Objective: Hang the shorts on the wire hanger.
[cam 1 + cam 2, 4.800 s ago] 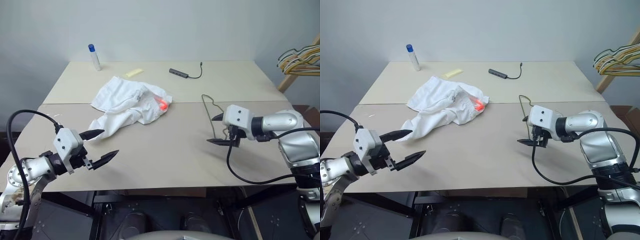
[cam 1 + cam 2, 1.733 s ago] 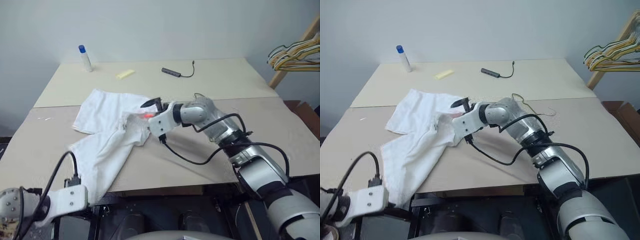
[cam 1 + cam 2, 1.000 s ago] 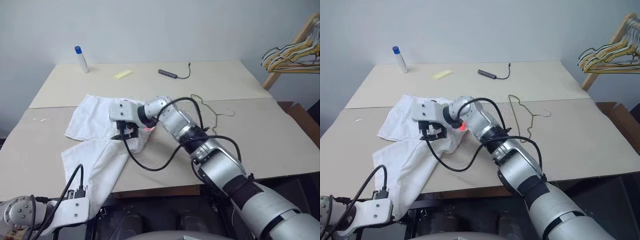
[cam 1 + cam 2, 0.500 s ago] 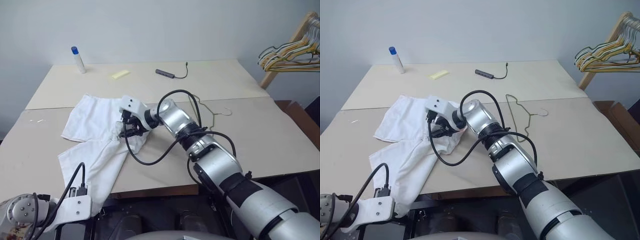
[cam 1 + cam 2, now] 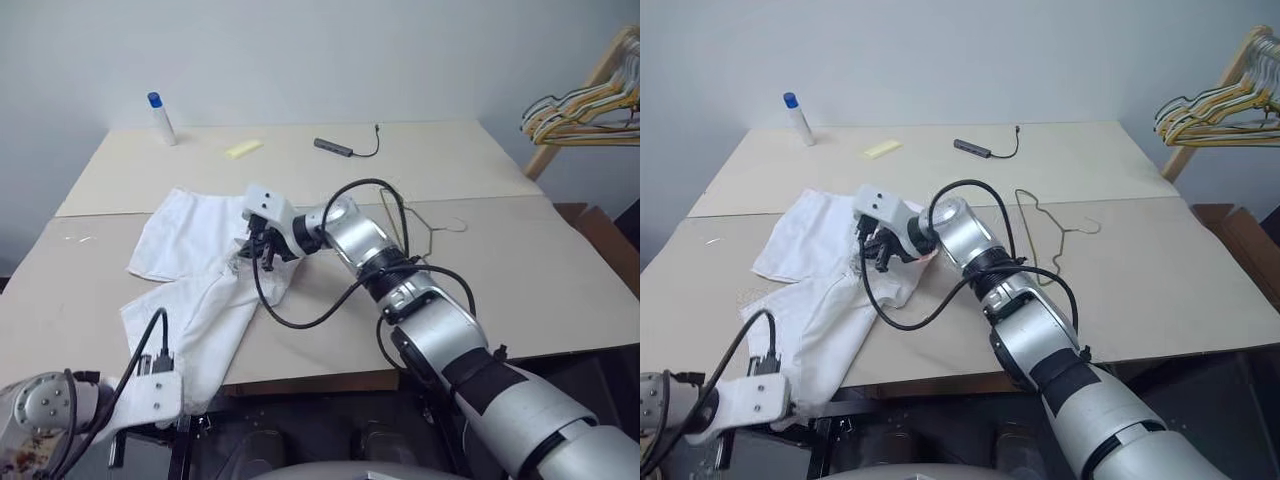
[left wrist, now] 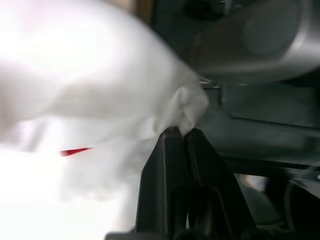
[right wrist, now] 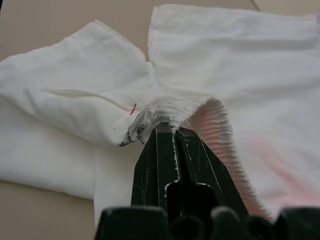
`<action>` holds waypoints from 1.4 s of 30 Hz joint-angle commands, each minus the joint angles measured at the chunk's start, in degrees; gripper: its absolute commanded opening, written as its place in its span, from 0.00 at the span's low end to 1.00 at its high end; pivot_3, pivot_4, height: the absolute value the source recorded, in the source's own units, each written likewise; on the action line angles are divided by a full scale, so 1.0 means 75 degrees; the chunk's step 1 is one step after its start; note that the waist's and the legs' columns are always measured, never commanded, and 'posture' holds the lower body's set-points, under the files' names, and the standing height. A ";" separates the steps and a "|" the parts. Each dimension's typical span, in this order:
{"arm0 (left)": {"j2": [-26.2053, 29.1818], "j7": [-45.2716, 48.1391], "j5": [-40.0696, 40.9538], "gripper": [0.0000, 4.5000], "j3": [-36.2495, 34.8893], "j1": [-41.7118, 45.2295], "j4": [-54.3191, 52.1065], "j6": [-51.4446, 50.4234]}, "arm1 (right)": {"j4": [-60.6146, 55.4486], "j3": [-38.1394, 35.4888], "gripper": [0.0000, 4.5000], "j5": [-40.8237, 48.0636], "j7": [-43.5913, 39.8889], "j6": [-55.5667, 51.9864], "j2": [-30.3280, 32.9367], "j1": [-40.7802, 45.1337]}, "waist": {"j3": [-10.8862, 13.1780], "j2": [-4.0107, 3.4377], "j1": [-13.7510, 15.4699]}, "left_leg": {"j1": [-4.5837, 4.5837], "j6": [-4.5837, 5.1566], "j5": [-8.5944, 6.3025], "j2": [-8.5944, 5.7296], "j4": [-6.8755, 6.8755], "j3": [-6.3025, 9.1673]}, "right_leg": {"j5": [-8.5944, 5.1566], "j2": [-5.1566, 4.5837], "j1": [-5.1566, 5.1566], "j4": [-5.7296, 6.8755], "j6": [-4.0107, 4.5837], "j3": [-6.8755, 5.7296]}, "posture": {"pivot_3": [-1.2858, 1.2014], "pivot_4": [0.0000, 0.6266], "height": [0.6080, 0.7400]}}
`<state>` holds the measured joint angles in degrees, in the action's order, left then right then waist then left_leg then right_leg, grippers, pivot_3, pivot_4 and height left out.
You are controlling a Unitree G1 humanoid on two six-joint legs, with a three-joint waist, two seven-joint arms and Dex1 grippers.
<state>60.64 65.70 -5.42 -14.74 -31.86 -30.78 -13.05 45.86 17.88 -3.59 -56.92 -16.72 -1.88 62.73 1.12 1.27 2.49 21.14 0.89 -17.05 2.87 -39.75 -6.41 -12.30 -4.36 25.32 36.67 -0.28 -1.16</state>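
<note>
So the shorts [image 5: 205, 270] are spread across the table [image 5: 560, 280], one leg hanging off the near edge. Right gripper [image 7: 167, 127] is clamped on the elastic waistband, left gripper [image 6: 181, 134] is pinching the hanging hem down below the edge. One wire hanger [image 5: 1045, 235] lies just beside the right arm, apart from the cloth.

Plain test room or lab, you're at a work table.
Bare grey wall [image 5: 400, 50], two butted beige tabletops [image 5: 520, 260], wooden rack of bunched yellow and dark hangers [image 5: 585, 100].
</note>
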 commanded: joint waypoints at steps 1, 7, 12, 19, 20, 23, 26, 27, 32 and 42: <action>0.0045 -0.0093 0.0359 0.00 -0.0264 0.0759 0.0079 0.0046 | -0.1639 -0.0345 0.00 0.0347 -0.0739 0.0758 0.1149 -0.0550 | -0.0001 0.0002 0.0042 | 0.0002 0.0000 0.0000 -0.0004 -0.0005 0.0005 | 0.0000 -0.0004 -0.0006 -0.0005 -0.0002 -0.0007 | 0.56 0.00 1.00; 0.0265 0.0419 0.1391 0.00 -0.0330 0.2040 -0.0042 -0.0019 | -0.4391 -0.0910 0.00 0.1304 -0.2104 0.0747 0.3302 -0.2092 | -0.0012 0.0020 -0.0056 | -0.0001 0.0003 -0.0001 -0.0003 -0.0006 0.0010 | 0.0000 0.0000 -0.0011 -0.0006 -0.0003 -0.0005 | 0.55 0.00 1.00; 0.0519 0.0987 0.1869 0.00 0.0170 0.2164 -0.0249 0.0029 | -0.5858 -0.0766 0.00 0.1572 -0.2771 0.1186 0.4569 -0.3624 | -0.0008 -0.0003 -0.0309 | -0.0011 0.0019 -0.0011 -0.0003 0.0002 0.0004 | -0.0008 0.0007 -0.0013 -0.0007 -0.0008 0.0012 | 0.54 0.00 1.00; 0.0959 0.1536 0.1627 0.00 0.1064 0.1607 -0.0225 0.0231 | -0.5662 -0.0079 0.00 0.0674 -0.2254 0.1607 0.4712 -0.4387 | 0.0005 -0.0009 -0.0513 | -0.0105 0.0019 -0.0011 0.0001 0.0004 -0.0008 | -0.0046 0.0019 -0.0073 0.0007 -0.0056 0.0048 | 0.54 0.00 1.00; 0.1006 0.1574 0.1590 0.00 0.1136 0.1512 -0.0214 0.0295 | -0.5564 0.0022 0.00 0.0513 -0.2159 0.1768 0.4734 -0.4400 | 0.0007 -0.0008 -0.0503 | -0.0124 0.0018 -0.0011 0.0001 0.0005 -0.0008 | -0.0057 0.0017 -0.0091 0.0007 -0.0061 0.0046 | 0.54 0.00 1.00; 0.0852 0.1393 0.1549 0.00 0.1316 0.1369 -0.0201 0.0366 | -0.5393 0.0106 0.00 0.0329 -0.1893 0.2114 0.4725 -0.4421 | 0.0010 -0.0008 -0.0442 | -0.0126 0.0018 -0.0012 0.0001 0.0005 -0.0008 | -0.0065 0.0011 -0.0095 0.0006 -0.0051 0.0044 | 0.54 0.00 1.00; 0.0666 0.0936 0.1141 0.00 0.1474 0.1505 0.0189 0.0763 | -0.5413 -0.0023 0.00 0.0565 -0.1838 0.1866 0.4659 -0.4297 | 0.0016 -0.0014 -0.0392 | -0.0122 0.0018 -0.0012 -0.0003 0.0004 -0.0010 | -0.0056 0.0006 -0.0095 0.0005 -0.0050 0.0044 | 0.54 0.00 1.00; 0.0507 0.0724 0.1098 0.00 0.1477 0.1596 0.0326 0.0832 | -0.5436 -0.0063 0.00 0.0660 -0.1888 0.1769 0.4668 -0.4230 | 0.0016 -0.0014 -0.0384 | -0.0122 0.0019 -0.0012 -0.0003 0.0004 -0.0010 | -0.0042 0.0007 -0.0095 0.0005 -0.0034 0.0045 | 0.54 0.00 1.00; -0.0363 -0.0161 0.1208 0.00 0.1272 0.2225 0.0885 0.1115 | -0.5495 -0.0540 0.00 0.1381 -0.1613 0.0729 0.4323 -0.3625 | 0.0016 -0.0013 -0.0356 | -0.0124 0.0019 -0.0012 -0.0001 0.0002 -0.0008 | -0.0027 0.0009 -0.0099 0.0007 -0.0017 0.0044 | 0.54 0.00 1.00; -0.0580 -0.1016 0.0888 0.00 0.1024 0.3784 0.2940 0.2097 | -0.4071 -0.0995 0.00 0.1233 0.0394 0.0431 0.2869 -0.1826 | 0.0016 -0.0016 -0.0319 | -0.0115 0.0019 -0.0012 -0.0002 0.0005 -0.0014 | -0.0019 0.0007 -0.0090 0.0005 -0.0006 0.0039 | 0.54 0.00 1.00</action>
<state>55.58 59.05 1.21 -5.34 -5.50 -10.07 1.18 15.02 12.34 5.51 -56.44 -14.00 20.47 46.32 1.24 1.15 0.10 20.31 1.03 -17.14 2.85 -39.71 -6.54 -12.44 -4.32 24.69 36.74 -0.32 -0.85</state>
